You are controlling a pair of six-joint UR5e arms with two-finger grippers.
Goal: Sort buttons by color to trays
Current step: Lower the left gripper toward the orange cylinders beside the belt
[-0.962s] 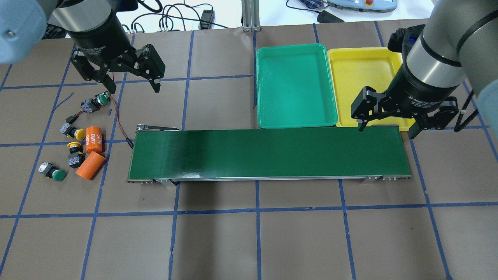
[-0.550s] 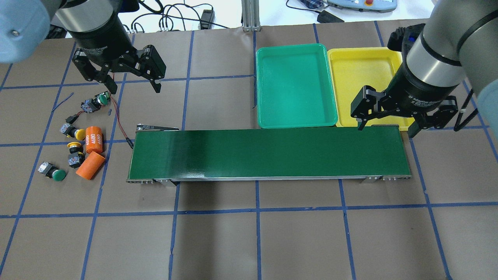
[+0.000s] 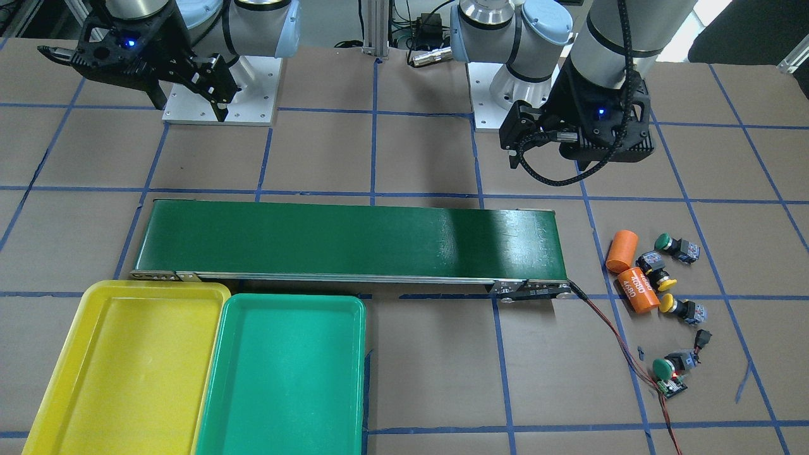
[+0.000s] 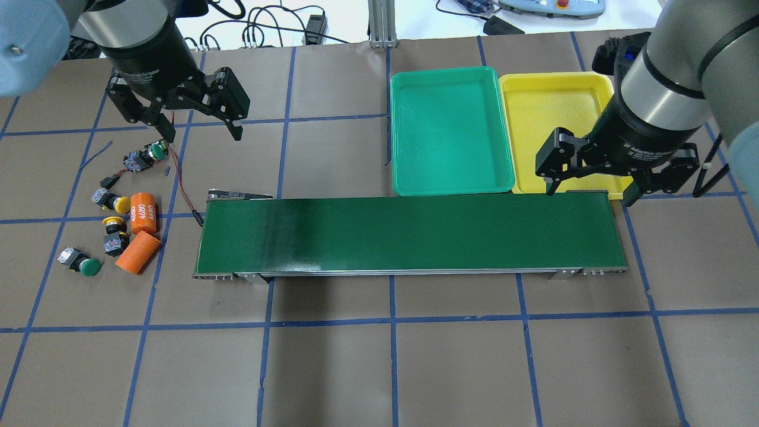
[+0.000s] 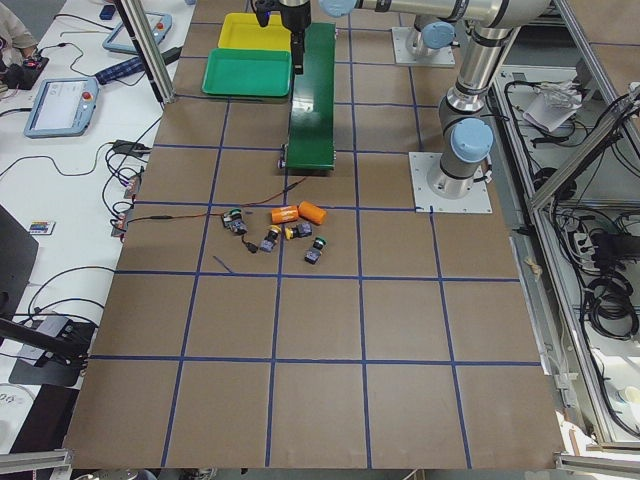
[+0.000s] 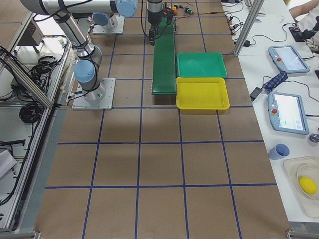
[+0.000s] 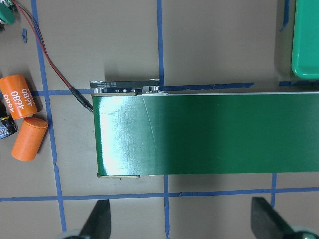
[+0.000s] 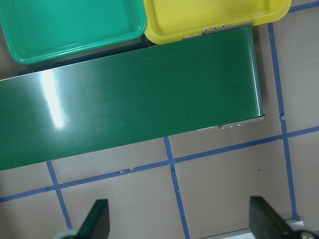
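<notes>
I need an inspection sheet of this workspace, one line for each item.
Surface: brown paper-covered table with a blue tape grid.
Job's things: two green mushroom-cap push-buttons and two yellow mushroom-cap push-buttons lie loose on the table; green plastic tray and yellow plastic tray side by side, nothing inside.
Clutter: two orange cylinders among the buttons; long dark green conveyor belt; small circuit board.
Grippers: left gripper open, empty; right gripper open, empty.
Cables: red-and-black wire from the belt's end toward the board.
Surroundings: teach pendants on a side bench.

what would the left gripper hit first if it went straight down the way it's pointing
Likely the conveyor belt; the wrist view shows nothing between the left gripper's open fingers. Depth is unclear.
</notes>
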